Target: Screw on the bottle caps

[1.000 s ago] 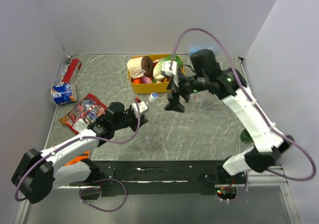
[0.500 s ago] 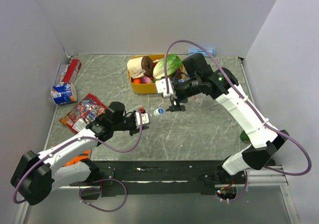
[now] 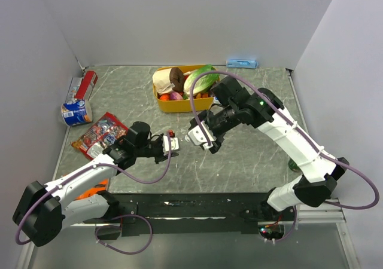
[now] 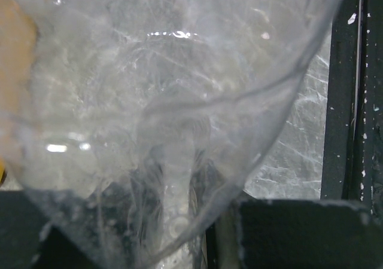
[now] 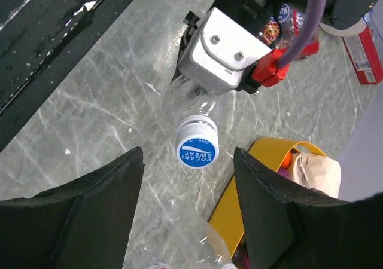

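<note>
Clear crinkly plastic bottle (image 4: 179, 101); round ribbed blue-white cap (image 5: 197, 151) on neck. L gripper (image 3: 169, 142) clamped on bottle, arm low. R gripper (image 3: 202, 138) angled down, jaws apart either side of cap, not touching.

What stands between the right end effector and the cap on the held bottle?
Nothing visible does. The cap shows unobstructed in the gap ahead of the right end effector, whose fingers are apart. It sits on the bottle gripped by the left end effector.

We're seeing a clear plastic bottle (image 4: 179, 89), thin, crinkly and shiny, with a ribbed white cap with a blue label on top. Table (image 5: 90, 101) is smooth grey marble-look, tub (image 3: 179, 106) plain yellow plastic, snack packet (image 3: 99, 134) glossy foil.
</note>
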You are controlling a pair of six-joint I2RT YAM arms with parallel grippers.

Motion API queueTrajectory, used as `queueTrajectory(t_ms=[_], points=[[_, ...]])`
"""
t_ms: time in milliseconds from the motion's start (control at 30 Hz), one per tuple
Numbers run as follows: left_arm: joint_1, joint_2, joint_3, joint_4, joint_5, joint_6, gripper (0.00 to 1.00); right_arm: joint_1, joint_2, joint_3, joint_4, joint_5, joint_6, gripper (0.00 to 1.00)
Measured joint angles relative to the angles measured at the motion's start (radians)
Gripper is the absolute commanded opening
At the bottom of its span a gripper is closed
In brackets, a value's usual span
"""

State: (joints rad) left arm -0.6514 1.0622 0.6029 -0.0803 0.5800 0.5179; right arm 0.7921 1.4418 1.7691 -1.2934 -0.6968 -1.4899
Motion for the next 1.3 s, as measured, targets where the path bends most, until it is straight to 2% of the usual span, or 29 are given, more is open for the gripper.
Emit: queueTrajectory(t_ms=[367,767,933,1300], points=[[0.0,0.0,0.02,-0.014,0.005,0.041,0.01,0.0,0.02,0.011,-0.019,0.0,-0.031,0.59],[0.0,0.0,0.028,-0.015,0.006,0.048,0.01,0.0,0.048,0.019,-0.005,0.0,0.0,0.37],[0.002,-0.001,0.024,0.01,-0.038,0.019,0.01,-0.002,0.077,0.051,0.022,0.023,0.169,0.28],[0.006,-0.027,-0.027,0.177,-0.281,-0.172,0.01,-0.065,0.208,0.19,0.163,0.06,0.774,0.24]])
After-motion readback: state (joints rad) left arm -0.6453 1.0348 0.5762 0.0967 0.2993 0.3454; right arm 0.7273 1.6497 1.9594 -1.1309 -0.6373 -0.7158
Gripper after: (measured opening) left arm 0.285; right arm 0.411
